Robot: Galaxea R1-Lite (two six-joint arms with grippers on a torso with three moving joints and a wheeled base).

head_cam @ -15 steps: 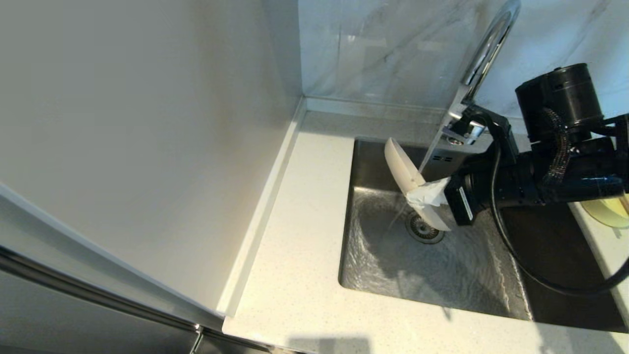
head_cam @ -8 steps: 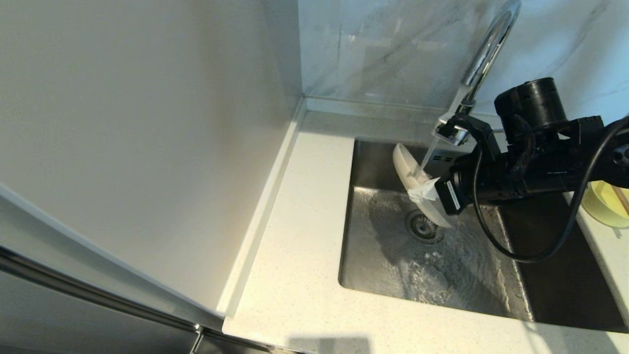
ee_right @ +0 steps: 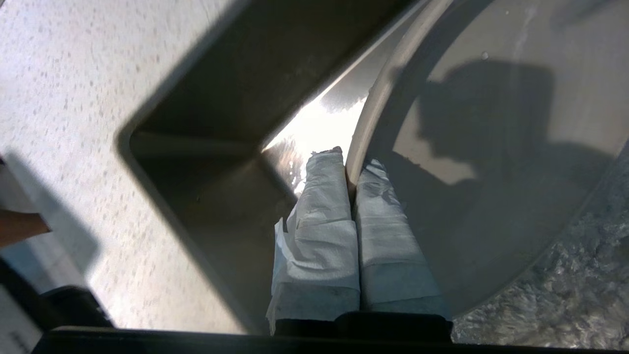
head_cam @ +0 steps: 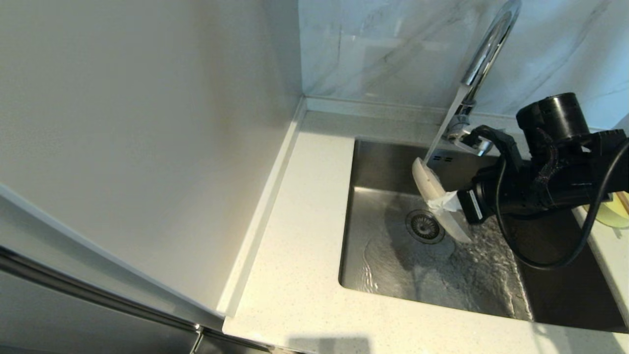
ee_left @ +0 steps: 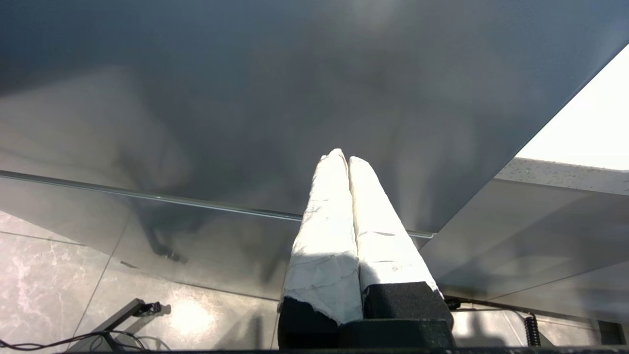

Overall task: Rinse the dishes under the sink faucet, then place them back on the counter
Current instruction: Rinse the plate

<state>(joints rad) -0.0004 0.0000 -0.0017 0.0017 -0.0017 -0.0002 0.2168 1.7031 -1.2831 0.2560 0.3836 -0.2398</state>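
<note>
The right gripper (head_cam: 443,202) was clamped on the rim of the plate (head_cam: 435,194), holding it on edge over the sink (head_cam: 373,162), near the back wall and above the drain (head_cam: 424,226). Water from the faucet (head_cam: 484,54) struck the plate's upper edge. The left gripper (ee_left: 348,162) was pressed shut, empty, away from the counter (head_cam: 295,246).
</note>
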